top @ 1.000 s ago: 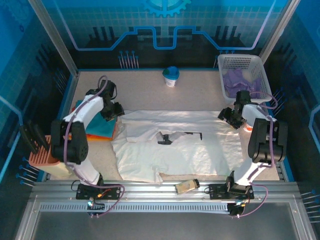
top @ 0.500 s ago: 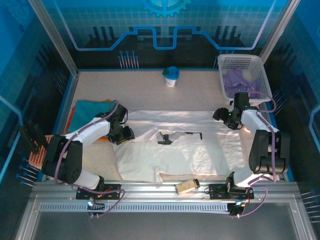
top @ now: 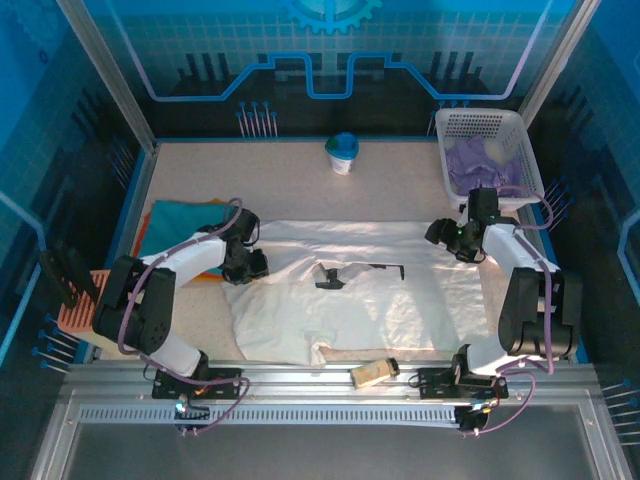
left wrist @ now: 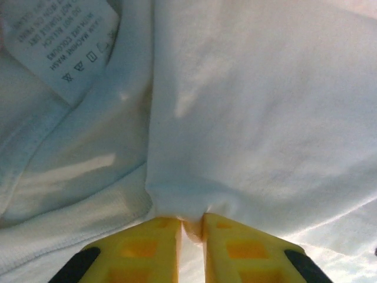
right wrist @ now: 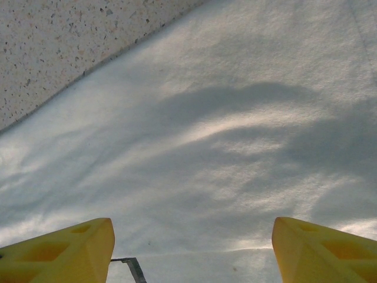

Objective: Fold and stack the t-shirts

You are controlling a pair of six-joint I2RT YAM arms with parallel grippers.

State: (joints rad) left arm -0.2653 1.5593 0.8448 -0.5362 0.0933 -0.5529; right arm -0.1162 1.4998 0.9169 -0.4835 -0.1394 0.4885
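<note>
Starting at my left, a folded teal t-shirt (top: 175, 222) lies on the table just beside my left claw (left wrist: 191, 224). That claw is pinched shut on a fold at the left edge of the white t-shirt (top: 370, 300), close to its care label (left wrist: 65, 41). The white shirt lies spread flat mid-table, its long axis running left to right between my two claws. My right claw (right wrist: 191, 242) hangs over the shirt's right edge, fingers wide apart and gripping nothing. The cloth lies directly beneath it, so I judge it the nearer arm for that end. Farthest right, the white basket (top: 478, 118) holds a pale purple t-shirt (top: 480, 160).
</note>
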